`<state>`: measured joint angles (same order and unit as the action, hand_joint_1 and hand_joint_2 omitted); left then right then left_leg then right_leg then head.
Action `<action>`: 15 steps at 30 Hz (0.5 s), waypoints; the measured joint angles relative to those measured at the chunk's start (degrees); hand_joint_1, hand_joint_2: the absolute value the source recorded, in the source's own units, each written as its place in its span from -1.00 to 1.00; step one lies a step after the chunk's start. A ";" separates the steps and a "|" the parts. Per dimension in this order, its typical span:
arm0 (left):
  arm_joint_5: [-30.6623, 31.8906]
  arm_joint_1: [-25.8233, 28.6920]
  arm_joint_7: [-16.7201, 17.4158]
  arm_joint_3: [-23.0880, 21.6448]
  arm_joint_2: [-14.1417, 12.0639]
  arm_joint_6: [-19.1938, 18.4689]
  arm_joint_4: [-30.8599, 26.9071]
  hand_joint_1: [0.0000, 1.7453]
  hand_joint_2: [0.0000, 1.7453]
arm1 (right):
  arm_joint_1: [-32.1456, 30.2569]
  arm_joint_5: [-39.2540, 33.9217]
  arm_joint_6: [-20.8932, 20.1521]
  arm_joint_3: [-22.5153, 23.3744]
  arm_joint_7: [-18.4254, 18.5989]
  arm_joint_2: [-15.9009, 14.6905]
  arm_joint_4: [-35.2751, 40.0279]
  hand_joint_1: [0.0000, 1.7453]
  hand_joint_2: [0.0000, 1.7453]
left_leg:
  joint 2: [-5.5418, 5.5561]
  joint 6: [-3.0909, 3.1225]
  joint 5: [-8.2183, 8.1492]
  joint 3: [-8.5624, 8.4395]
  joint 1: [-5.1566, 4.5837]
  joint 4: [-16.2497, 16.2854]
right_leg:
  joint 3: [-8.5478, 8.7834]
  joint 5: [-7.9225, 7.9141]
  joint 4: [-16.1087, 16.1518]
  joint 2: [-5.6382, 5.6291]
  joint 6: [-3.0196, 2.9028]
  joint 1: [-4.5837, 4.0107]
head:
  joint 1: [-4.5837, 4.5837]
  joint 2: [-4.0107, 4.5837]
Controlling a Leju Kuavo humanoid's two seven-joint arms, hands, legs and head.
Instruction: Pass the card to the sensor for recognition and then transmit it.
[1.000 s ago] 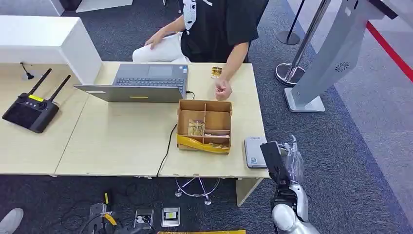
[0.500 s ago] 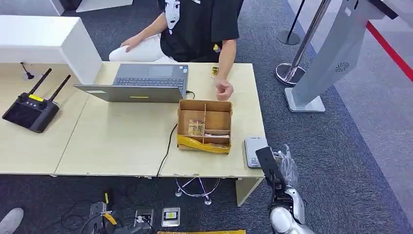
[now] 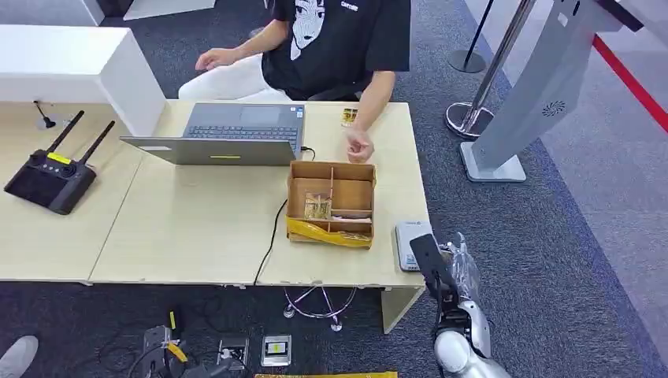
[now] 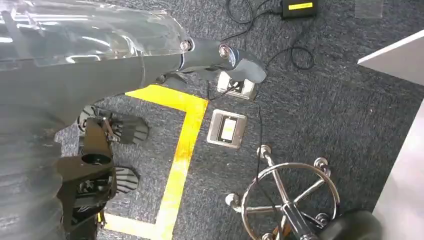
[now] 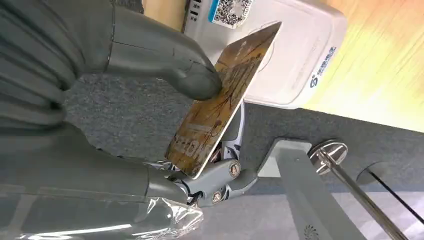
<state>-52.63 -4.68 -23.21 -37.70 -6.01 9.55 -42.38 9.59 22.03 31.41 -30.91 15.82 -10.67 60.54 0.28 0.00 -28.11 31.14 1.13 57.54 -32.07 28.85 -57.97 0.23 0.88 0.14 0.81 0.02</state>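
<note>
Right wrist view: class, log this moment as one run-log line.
phase: card to sensor | right hand: holds card | card: tilted, edge near sensor, contact unclear | left hand: hangs over floor

The room is bright with soft, even light from above. The table (image 3: 197, 220) looks pale and clear, and shadows under the box (image 3: 331, 203) are small and faint. The head view is sharp in the middle and bends a little at the edges. On the left wrist view, white glare streaks shine on the clear cover (image 4: 85, 30). On the right wrist view, the thumb (image 5: 165, 60) up close looks soft, and the reader (image 5: 295, 55) shows gentle shine.
</note>
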 joint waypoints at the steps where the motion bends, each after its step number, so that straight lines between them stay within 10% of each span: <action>1: -0.02 0.00 0.00 -0.04 0.00 0.00 0.00 -1.00 1.00 | 0.02 0.20 0.06 -0.02 0.13 -0.02 0.00 1.00 1.00 | 0.00 0.00 0.00 0.00 0.00 0.00 | 0.00 0.00 0.00 -0.01 0.00 0.00 | 0.00 0.00; 15: -0.39 -0.31 -0.20 -1.05 0.00 -1.16 0.24 -1.00 1.00 | 1.66 17.50 -2.23 -0.02 4.44 -2.14 13.18 1.00 1.00 | 0.00 0.01 0.02 0.01 0.00 0.00 | -0.02 -0.04 -0.01 -0.03 -0.01 0.00 | 0.00 0.00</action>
<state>-53.02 -4.99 -23.41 -38.75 -6.01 8.39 -42.14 11.25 39.53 29.18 -30.93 20.26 -12.81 73.72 0.28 0.00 -28.09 31.15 1.13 57.55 -32.08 28.80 -57.98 0.20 0.87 0.14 0.81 0.02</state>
